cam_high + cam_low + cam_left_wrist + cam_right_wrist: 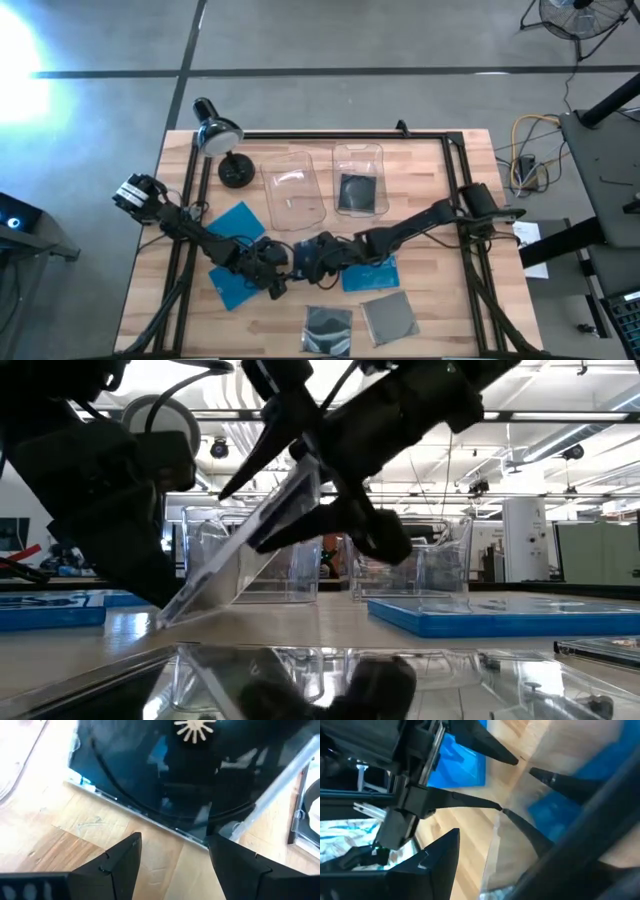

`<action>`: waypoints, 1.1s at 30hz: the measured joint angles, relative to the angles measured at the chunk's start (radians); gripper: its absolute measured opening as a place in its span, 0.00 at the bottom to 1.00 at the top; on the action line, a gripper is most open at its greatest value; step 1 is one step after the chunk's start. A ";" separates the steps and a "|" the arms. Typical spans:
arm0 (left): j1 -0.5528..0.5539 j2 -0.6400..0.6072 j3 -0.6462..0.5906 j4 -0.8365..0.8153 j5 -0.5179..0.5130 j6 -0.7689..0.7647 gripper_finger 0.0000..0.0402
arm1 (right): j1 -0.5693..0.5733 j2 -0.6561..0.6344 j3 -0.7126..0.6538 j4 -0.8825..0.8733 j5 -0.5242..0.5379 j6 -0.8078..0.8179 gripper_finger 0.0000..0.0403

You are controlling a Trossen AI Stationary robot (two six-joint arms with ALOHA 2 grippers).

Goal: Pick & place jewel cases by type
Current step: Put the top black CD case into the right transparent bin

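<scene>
A jewel case (255, 545), dark and glossy, stands tilted on the wooden table (440, 330) near its middle, one edge on the wood and the other raised. The right gripper (310, 262) is closing around the raised part, its fingers set wide across the case. The left gripper (278, 278) faces it from the other side; its fingers (122, 865) stand apart just before the case's lower edge, and whether they touch it cannot be told.

Two blue jewel cases lie flat beside the left arm, one (240, 220) toward the lamp and one (232, 288) partly under the gripper. A third blue case (372, 275) lies under the right arm. Two dark grey cases (328, 328) (390, 315) lie side by side at the table's near edge, apart from both grippers.

Two clear bins stand at the far side: the left bin (292, 188) holds nothing visible, and the right bin (358, 180) holds one dark case (357, 192). A black desk lamp (222, 145) stands at the far left corner. The two arms cross over the table's middle and hide much of the tilted case from above.
</scene>
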 joint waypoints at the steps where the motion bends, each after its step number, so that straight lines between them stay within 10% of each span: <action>1: 0.000 0.000 0.000 0.000 0.000 0.000 0.53 | -0.001 -0.009 0.000 -0.019 0.001 0.014 0.51; 13: -0.005 -0.004 0.002 -0.002 0.100 0.004 0.53 | -0.006 -0.047 -0.001 -0.155 -0.062 0.042 0.06; 23: -0.029 -0.015 0.009 -0.005 0.207 -0.041 0.53 | 0.001 -0.361 -0.003 -0.568 -0.087 -0.055 0.04; 30: -0.029 -0.015 0.020 -0.007 0.203 -0.066 0.53 | -0.087 -0.743 -0.021 -0.894 0.295 -0.041 0.04; 33: -0.024 -0.015 0.026 -0.006 0.197 -0.093 0.53 | -0.227 -0.800 -0.098 -0.882 0.222 -0.119 0.04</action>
